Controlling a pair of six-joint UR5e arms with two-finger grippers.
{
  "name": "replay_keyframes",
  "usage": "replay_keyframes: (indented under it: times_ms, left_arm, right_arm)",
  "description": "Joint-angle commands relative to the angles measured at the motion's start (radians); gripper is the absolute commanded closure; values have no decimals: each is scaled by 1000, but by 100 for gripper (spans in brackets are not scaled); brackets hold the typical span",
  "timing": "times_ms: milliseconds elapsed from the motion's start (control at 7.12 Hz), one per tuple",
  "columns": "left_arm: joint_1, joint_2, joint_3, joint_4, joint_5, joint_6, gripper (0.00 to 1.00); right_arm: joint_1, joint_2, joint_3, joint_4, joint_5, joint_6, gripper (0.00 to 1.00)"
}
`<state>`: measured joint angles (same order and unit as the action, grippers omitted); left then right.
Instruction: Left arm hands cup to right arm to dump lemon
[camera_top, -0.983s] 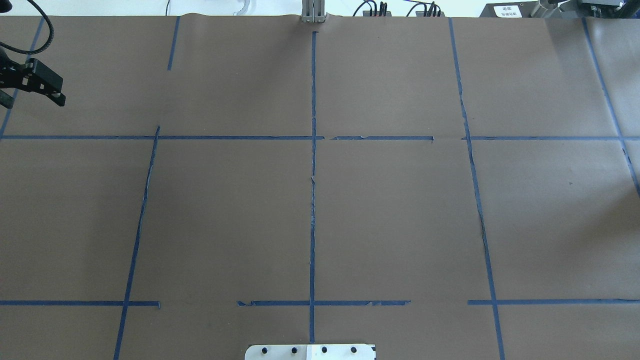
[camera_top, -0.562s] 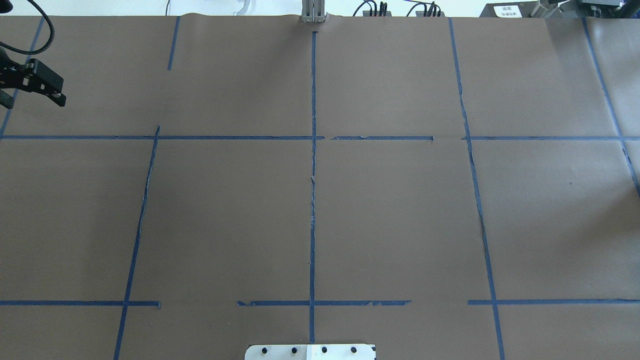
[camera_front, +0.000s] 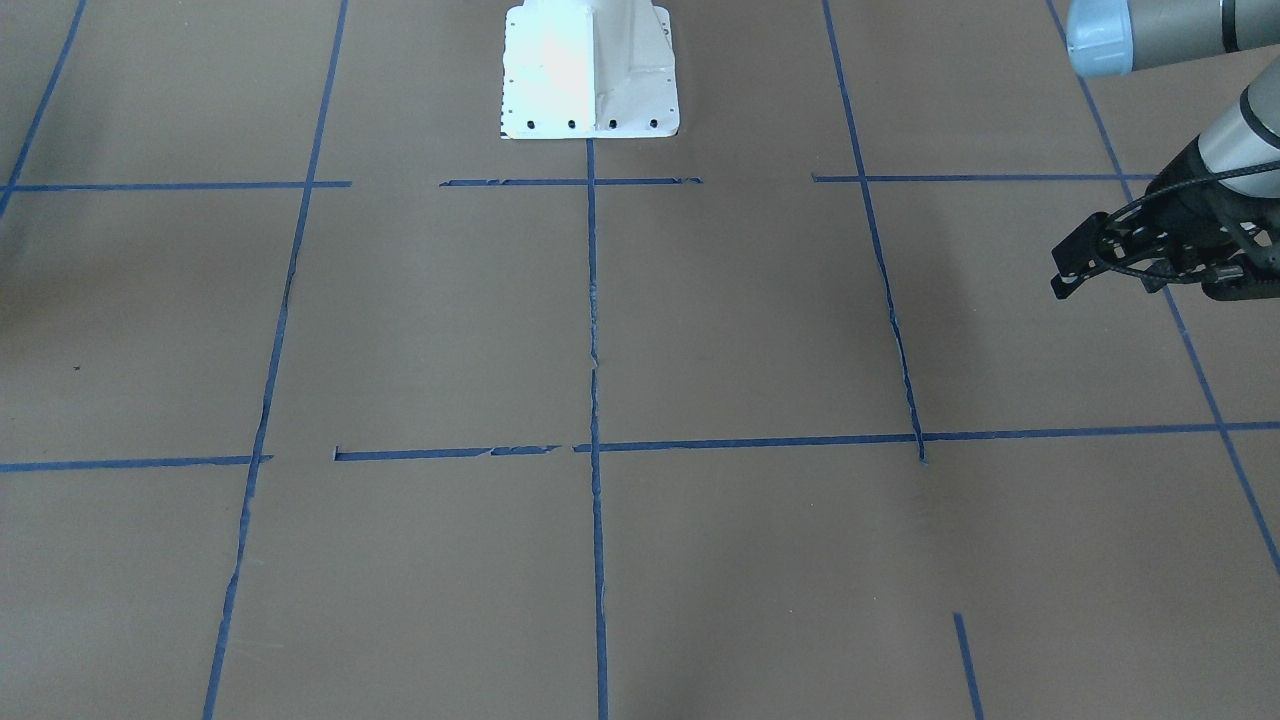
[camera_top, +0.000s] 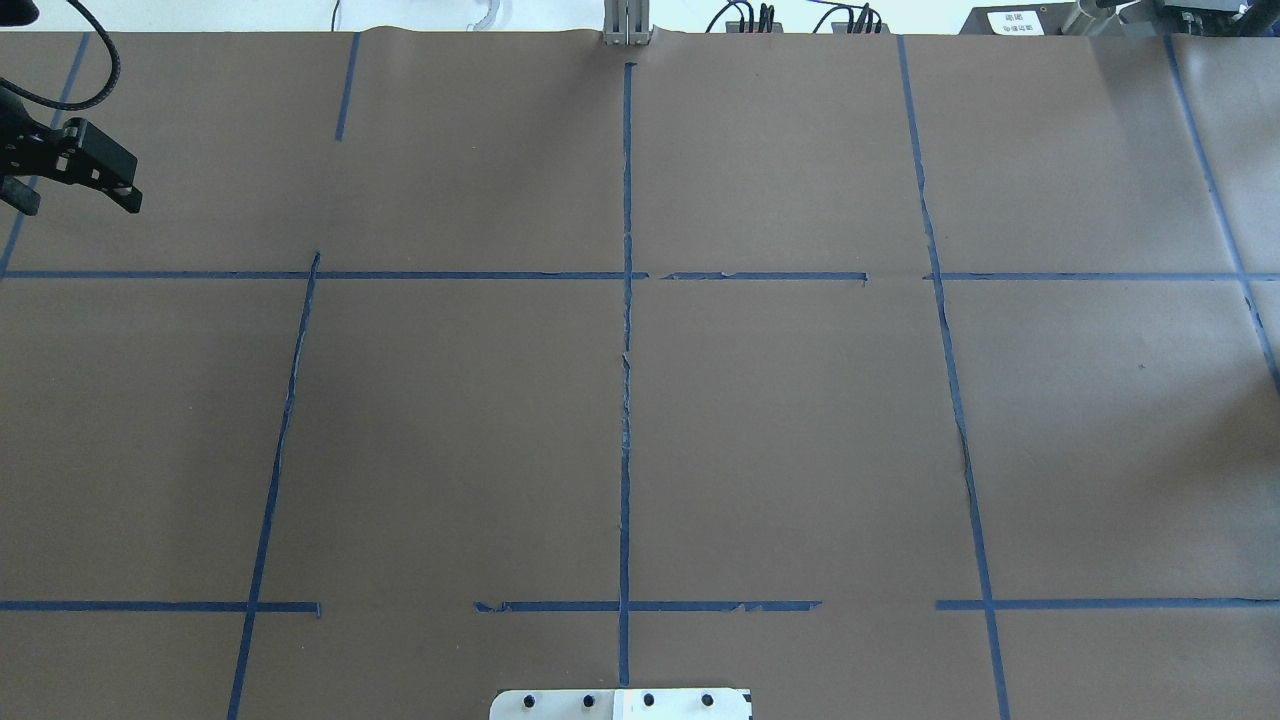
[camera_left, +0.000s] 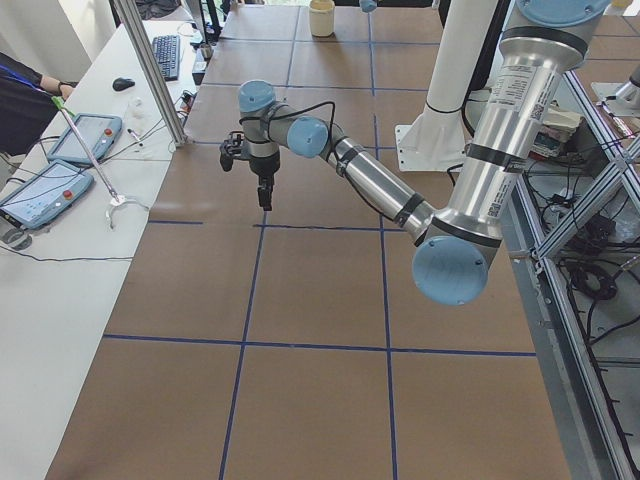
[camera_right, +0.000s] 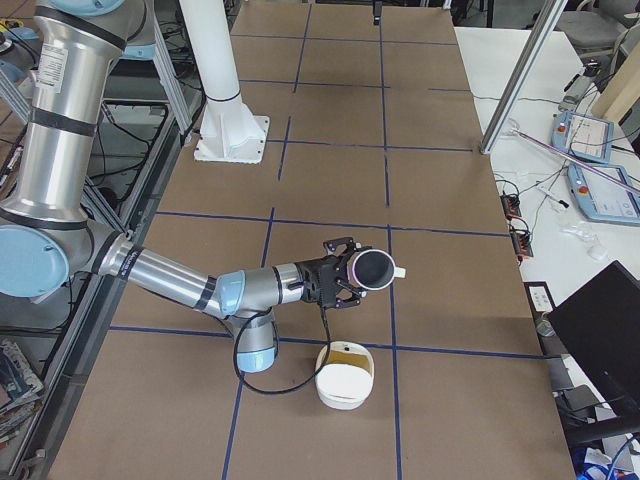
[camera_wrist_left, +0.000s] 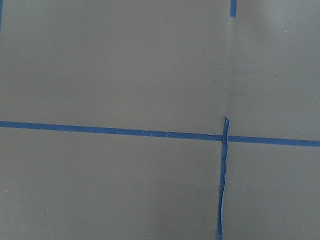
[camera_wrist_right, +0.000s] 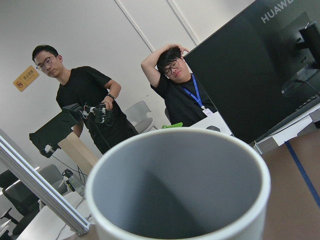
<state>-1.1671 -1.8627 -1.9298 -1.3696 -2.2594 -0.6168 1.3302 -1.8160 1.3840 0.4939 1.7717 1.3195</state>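
Note:
In the exterior right view the white cup (camera_right: 375, 268) hangs on its side at the tip of my right gripper (camera_right: 338, 276), above the table, its handle pointing away from the arm. From that view I cannot tell whether the fingers are shut. The right wrist view shows the cup's (camera_wrist_right: 180, 185) grey inside, which looks bare. Below the cup stands a white bowl (camera_right: 343, 388) with a dull yellowish patch inside, seemingly the lemon (camera_right: 346, 352). My left gripper (camera_top: 78, 203) hovers open and bare at the table's far left, also seen as the left gripper (camera_front: 1145, 290) from the front.
Blue tape lines (camera_top: 626, 330) grid the brown table. The robot's white base (camera_front: 590, 70) stands at the near edge. Two people (camera_wrist_right: 90, 100) stand beyond the right end by a dark monitor (camera_wrist_right: 250, 65). Teach pendants (camera_right: 590, 165) lie on a white side table.
The left gripper has drifted a little to the right in the overhead view. Nothing else there has moved.

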Motion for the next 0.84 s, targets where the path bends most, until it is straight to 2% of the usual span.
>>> replay_keyframes:
  times_ms: [0,281,421,562,702]
  left_arm:
    - [9,-33,-11,-39,-2,-38,0]
    - [9,-104,-3,-39,-8,-138,0]
    - [9,-107,-18,-42,-12,-146,0]
    - [45,-107,-38,-104,-12,-173,0]
    - [149,-107,-22,-136,-5,-172,0]
  right_arm:
    - [-15,38,13,-81,11,-92,98]
    - [-20,38,13,-83,12,-170,98]
    - [-46,52,15,-83,23,-287,98]
    - [-48,67,16,-84,46,-412,97]
    - [-57,72,18,-101,101,-433,98]
